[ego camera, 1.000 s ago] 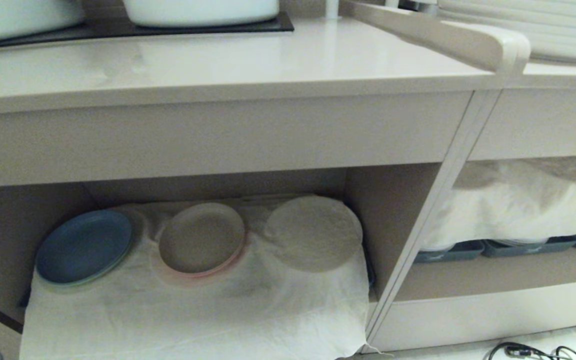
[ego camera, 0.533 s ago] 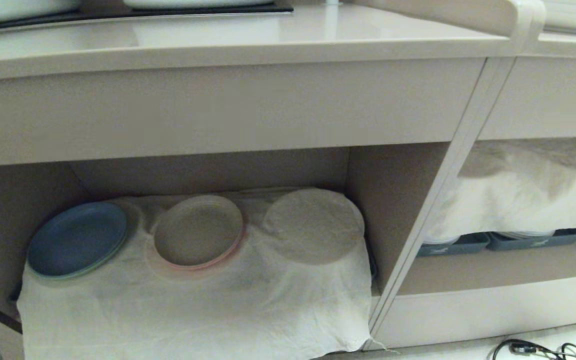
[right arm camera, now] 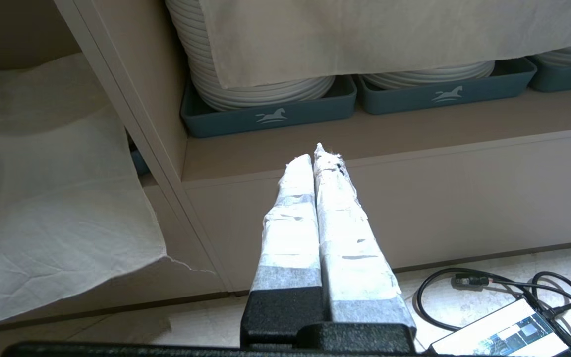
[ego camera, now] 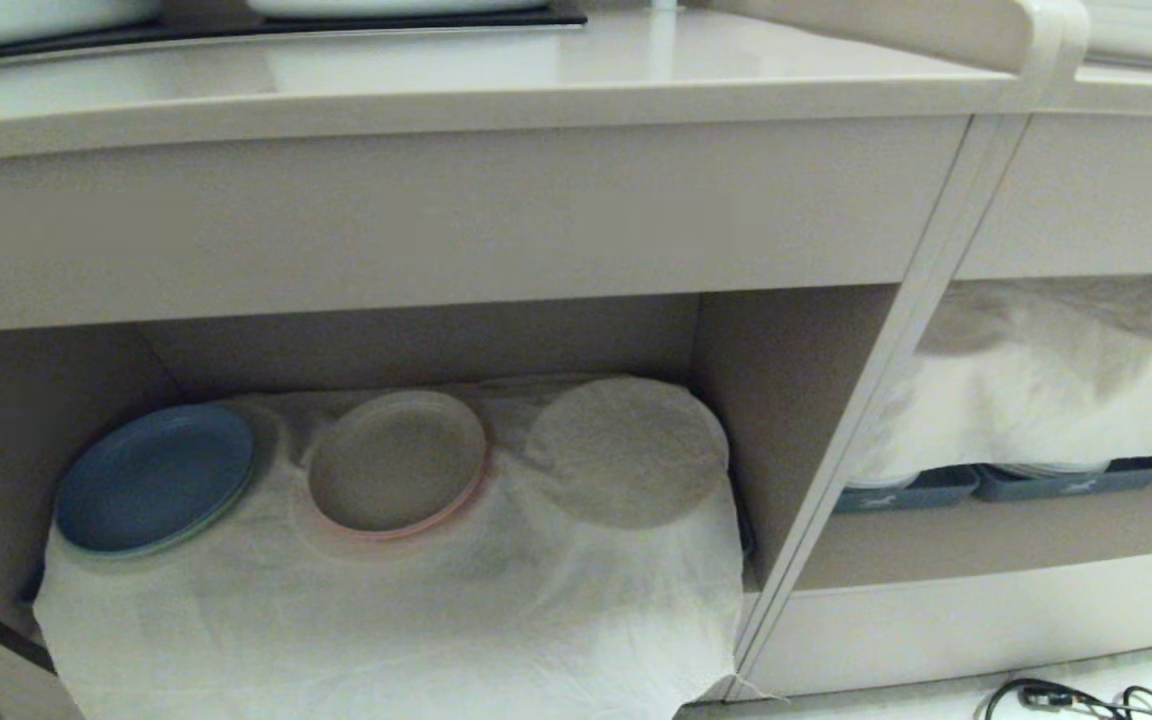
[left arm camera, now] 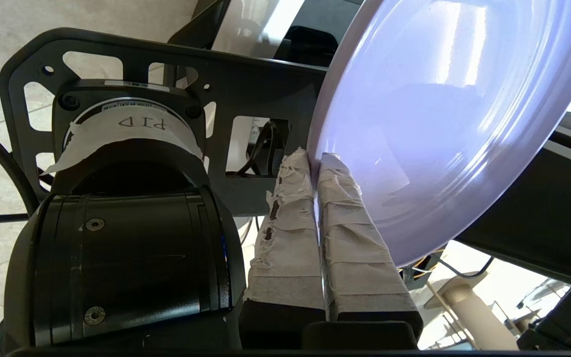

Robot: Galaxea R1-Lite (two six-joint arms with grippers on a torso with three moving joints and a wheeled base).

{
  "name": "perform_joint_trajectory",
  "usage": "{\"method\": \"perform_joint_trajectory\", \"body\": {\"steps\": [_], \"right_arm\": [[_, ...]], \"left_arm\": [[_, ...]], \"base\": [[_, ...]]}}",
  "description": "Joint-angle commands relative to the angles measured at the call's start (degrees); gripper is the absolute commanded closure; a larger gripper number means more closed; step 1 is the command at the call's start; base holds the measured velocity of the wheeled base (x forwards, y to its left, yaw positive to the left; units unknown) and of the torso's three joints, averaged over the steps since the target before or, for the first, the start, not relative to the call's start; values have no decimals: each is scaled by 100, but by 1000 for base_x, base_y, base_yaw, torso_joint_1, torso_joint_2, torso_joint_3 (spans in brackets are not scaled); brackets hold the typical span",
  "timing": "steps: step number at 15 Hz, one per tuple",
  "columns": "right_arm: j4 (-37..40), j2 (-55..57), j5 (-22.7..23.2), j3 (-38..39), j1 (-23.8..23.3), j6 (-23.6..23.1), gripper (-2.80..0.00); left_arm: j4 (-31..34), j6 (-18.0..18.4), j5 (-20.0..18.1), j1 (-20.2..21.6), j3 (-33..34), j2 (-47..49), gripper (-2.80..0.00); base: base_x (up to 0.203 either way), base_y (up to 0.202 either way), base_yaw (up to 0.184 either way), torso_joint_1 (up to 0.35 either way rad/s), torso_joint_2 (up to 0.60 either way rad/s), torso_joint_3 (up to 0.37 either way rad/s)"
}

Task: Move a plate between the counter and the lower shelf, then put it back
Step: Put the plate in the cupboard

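Between my left jaws, clamped on its rim, the round glossy lilac plate should enter the cloth-draped lower shelf level; right jaws closed, empty.

A pale lilac-purple plate with glossy white highlights is seen at the upper right of the left wrist view, gripped between fingers wrapped in white tape. In the head view, a beige counter runs along the top, and a black hob panel is set at the upper left. At lower left, a wrinkled white cloth is draped over the lower shelf, on which a blue plate and a beige, pink-rimmed plate are shown. Grey-blue trays printed with a white horse motif are seen at the top of the right wrist view.
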Motion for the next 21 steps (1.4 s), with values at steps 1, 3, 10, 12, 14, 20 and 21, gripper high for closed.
{"method": "perform_joint_trajectory", "body": {"steps": [1, 3, 10, 12, 14, 20, 21], "right_arm": [[-3, 3, -1, -2, 1, 6, 0], [2, 9, -1, 2, 1, 4, 0], [-1, 0, -1, -6, -1, 6, 0], [-5, 0, -1, 2, 1, 6, 0], [2, 0, -1, 2, 0, 6, 0], [0, 0, -1, -6, 1, 6, 0], [2, 0, -1, 2, 1, 6, 0]], "left_arm": [[36, -10, -12, 2, -2, 0, 0], [36, -10, -12, 2, -2, 0, 0], [4, -1, -56, 2, -10, 9, 0], [-205, -10, -248, 2, -10, 15, 0], [-268, -1, -271, 2, -10, 103, 0], [-914, -19, -356, 2, -7, 703, 0], [-1021, -19, -383, -4, -9, 830, 0]], "base": [[0, 0, 0, 0, 0, 0], [0, 0, 0, 0, 0, 0], [0, 0, 0, 0, 0, 0], [0, 0, 0, 0, 0, 0], [0, 0, 0, 0, 0, 0], [0, 0, 0, 0, 0, 0], [0, 0, 0, 0, 0, 0]]}}
